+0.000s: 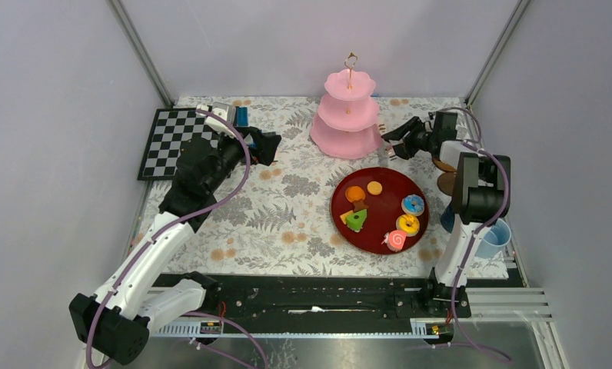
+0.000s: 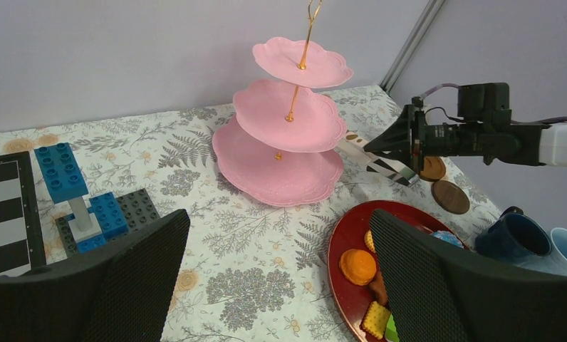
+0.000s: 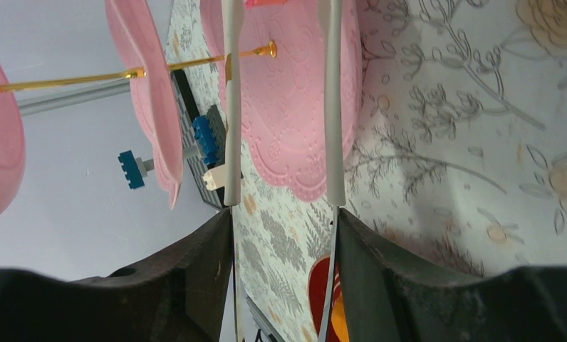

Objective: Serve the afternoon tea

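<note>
Your right gripper [image 3: 284,217]: half-closed, grasping white tongs [image 3: 333,107] | beside pink three-tier stand [image 1: 347,127] | left gripper [image 2: 277,228]: released, empty

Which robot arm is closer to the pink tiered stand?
Right. The right gripper, holding white tongs, sits just beside the bottom tier of the pink three-tier stand; the left gripper hangs open farther away on its other side.
</note>
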`<state>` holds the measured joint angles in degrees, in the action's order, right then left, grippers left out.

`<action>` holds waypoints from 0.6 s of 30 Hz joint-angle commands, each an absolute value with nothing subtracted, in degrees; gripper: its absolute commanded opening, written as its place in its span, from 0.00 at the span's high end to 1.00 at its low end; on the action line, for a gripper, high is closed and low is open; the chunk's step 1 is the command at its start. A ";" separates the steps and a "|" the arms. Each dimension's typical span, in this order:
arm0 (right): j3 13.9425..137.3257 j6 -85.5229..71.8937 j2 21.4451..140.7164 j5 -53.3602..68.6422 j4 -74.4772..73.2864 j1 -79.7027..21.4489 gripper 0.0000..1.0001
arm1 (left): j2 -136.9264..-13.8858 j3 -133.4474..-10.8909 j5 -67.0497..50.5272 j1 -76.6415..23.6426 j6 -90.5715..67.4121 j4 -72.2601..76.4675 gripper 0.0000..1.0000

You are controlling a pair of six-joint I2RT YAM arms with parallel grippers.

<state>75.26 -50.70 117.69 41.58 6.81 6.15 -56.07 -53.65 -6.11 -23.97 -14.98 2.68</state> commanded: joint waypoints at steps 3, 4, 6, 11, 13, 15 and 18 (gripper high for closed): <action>69.60 -44.42 105.12 41.38 1.64 7.21 0.45 | -55.65 -56.16 -7.88 -24.26 -15.59 5.47 0.01; 68.41 -42.45 102.89 40.67 -0.86 7.21 0.45 | -55.56 -56.14 -7.91 -24.26 -15.64 5.55 0.01; 66.27 -37.22 98.04 37.16 -8.15 7.21 0.45 | -55.51 -56.20 -8.13 -24.26 -15.92 5.60 0.01; 58.07 -29.70 84.24 30.39 -19.84 6.06 0.45 | -55.18 -56.34 -9.33 -24.42 -16.75 5.79 0.01; 55.08 -28.48 78.12 27.48 -24.64 3.29 0.45 | -55.33 -56.34 -9.42 -24.52 -16.94 5.82 0.01; 52.74 -28.66 73.55 25.04 -29.09 -1.34 0.45 | -55.37 -56.41 -9.62 -24.65 -17.05 5.74 0.01; 49.98 -29.99 66.90 24.49 -35.14 -5.02 0.44 | -55.17 -56.50 -9.56 -24.77 -17.13 5.80 0.01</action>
<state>52.88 -31.66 73.65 27.73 -23.35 -0.54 -56.03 -53.65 -8.19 -24.38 -16.43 2.70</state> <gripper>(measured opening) 0.560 0.990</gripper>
